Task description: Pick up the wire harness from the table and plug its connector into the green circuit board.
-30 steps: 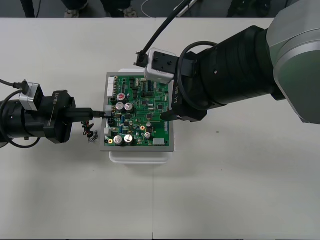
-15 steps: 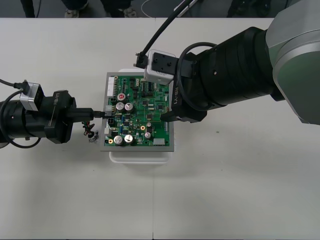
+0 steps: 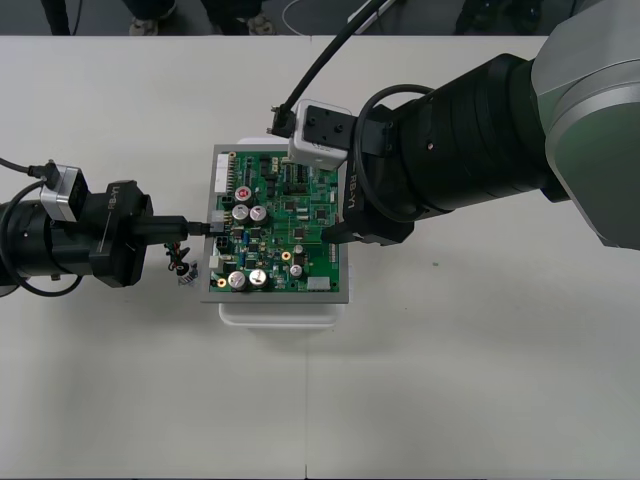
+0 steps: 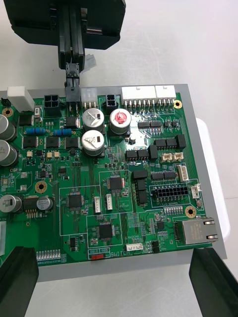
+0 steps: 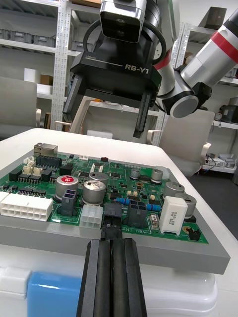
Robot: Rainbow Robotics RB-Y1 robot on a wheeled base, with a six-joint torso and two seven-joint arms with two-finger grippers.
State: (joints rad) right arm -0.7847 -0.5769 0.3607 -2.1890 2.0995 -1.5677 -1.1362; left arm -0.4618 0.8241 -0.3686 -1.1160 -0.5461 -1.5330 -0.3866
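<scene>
We see a green board (image 3: 290,240) on a white base (image 3: 280,312), a black plug (image 4: 73,93), and a plain pale table (image 3: 450,380).

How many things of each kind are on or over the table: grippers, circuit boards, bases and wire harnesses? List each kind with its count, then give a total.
grippers: 2 (left gripper, right gripper)
green circuit board: 1
white base: 1
wire harness: 1
total: 5

Plug (image 4: 73,94) at board (image 4: 119,218) edge (pinched)
</scene>
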